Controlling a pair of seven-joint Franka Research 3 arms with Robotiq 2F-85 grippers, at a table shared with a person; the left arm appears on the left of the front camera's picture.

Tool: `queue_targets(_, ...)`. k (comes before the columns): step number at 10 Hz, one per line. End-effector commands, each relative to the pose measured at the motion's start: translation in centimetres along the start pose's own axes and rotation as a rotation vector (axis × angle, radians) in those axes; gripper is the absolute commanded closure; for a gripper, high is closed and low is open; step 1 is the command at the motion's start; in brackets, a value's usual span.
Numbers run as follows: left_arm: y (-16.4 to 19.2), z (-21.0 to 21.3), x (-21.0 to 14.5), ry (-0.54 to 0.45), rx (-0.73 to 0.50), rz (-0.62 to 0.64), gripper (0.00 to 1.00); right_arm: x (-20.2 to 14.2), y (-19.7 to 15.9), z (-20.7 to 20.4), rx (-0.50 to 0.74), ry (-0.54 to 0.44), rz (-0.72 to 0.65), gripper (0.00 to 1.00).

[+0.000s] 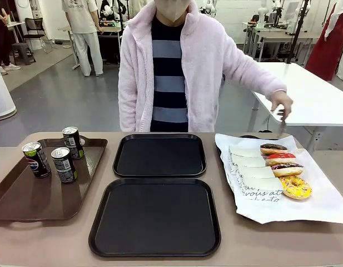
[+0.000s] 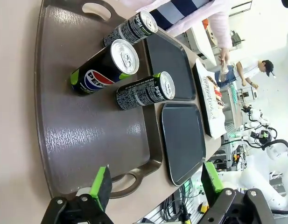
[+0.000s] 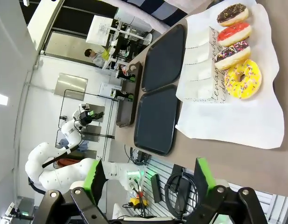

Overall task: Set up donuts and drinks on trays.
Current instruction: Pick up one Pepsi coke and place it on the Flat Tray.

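Left wrist view has the left gripper (image 2: pixel 155 179) with its green-padded fingers spread wide and nothing between them, hanging over the table on the robot's left of the nearer black square plastic tray (image 1: pixel 154 217). Right wrist view has the right gripper (image 3: pixel 148 175) spread just as wide and equally empty, off to that tray's right.

The nearer black tray lies at the table's middle. Just beyond it, almost rim to rim, lies the second matching black tray (image 1: pixel 160 156). Just to its left sits a larger brown rectangular plastic tray (image 1: pixel 26 206) carrying three slim dark cans upright: a Pepsi can with a green band (image 1: pixel 36 159), a dark can beside it (image 1: pixel 64 164), and a third can (image 1: pixel 73 142) farthest back.

To the right of the nearer black tray spreads a white paper sheet with script lettering (image 1: pixel 316 206). Four ring donuts line up on it: a chocolate donut (image 1: pixel 273 148) farthest, then a red donut (image 1: pixel 281 158), a sprinkled chocolate donut (image 1: pixel 287 169), and a yellow sprinkled donut (image 1: pixel 295 187) nearest. White paper holders (image 1: pixel 252 167) lie between the donuts and the tray.

Beyond the tray stands a person in a pale pink fleece jacket (image 1: pixel 204 67), one hand (image 1: pixel 282 103) held out past the paper.
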State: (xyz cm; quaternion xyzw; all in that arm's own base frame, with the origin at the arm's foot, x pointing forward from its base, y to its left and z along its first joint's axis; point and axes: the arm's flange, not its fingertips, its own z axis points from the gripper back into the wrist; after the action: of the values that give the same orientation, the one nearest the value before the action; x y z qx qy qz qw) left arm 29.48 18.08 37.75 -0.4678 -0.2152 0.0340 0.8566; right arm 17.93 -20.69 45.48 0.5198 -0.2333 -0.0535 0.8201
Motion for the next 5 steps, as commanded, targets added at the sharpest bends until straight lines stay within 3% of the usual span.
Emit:
queue_targets(1,0.14,-0.06,-0.06,-0.013,-0.024,-0.013,0.0,0.24,0.11,0.07,0.021,-0.013,0.02,0.0)
queue_targets(5,0.14,-0.06,-0.06,-0.013,-0.024,-0.013,0.0,0.24,0.11,0.07,0.021,-0.013,0.02,0.0)
